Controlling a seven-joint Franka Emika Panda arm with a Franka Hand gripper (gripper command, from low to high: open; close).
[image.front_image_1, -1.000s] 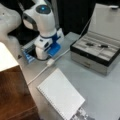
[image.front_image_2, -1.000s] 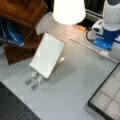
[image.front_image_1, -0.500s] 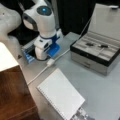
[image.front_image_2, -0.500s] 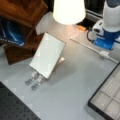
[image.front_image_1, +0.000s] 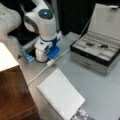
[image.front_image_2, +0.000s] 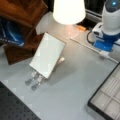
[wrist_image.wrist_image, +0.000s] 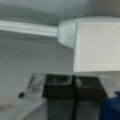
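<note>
Your hand (image.front_image_1: 49, 58) sits low at the bench's (image.front_image_1: 100, 90) far left in a front view, right over the white plug block (wrist_image.wrist_image: 96, 45) partway along the thin white cable (image.front_image_1: 40, 72). In the wrist view the two dark fingers (wrist_image.wrist_image: 58, 86) are pressed together with no gap, just below the block. I can't tell if they pinch anything between them; nothing shows.

Risks, as I judge them:
- Fingers closed beside the plug, not around it. Any lift from here likely comes up empty or just nudges the block.
- The cable runs diagonally across the bench behind the white spiral-bound notepad (image.front_image_1: 61, 96) propped on its small metal stand (image.front_image_2: 35, 79). Drag the plug and the slack could sweep into the stand and tip the pad.
- The open grey jewellery box with black trim (image.front_image_1: 96, 53) is well apart to a front view's right, so low concern.

The plug: a matte white rectangular block with a rounded strain-relief collar where the cable enters, lying flat on the grey bench. Looks rigid and smooth, so it could slip under a light pinch.

The white lampshade (image.front_image_2: 68, 11) and brown wooden shelf (image.front_image_2: 22, 15) stand at the back, clear of the arm.
</note>
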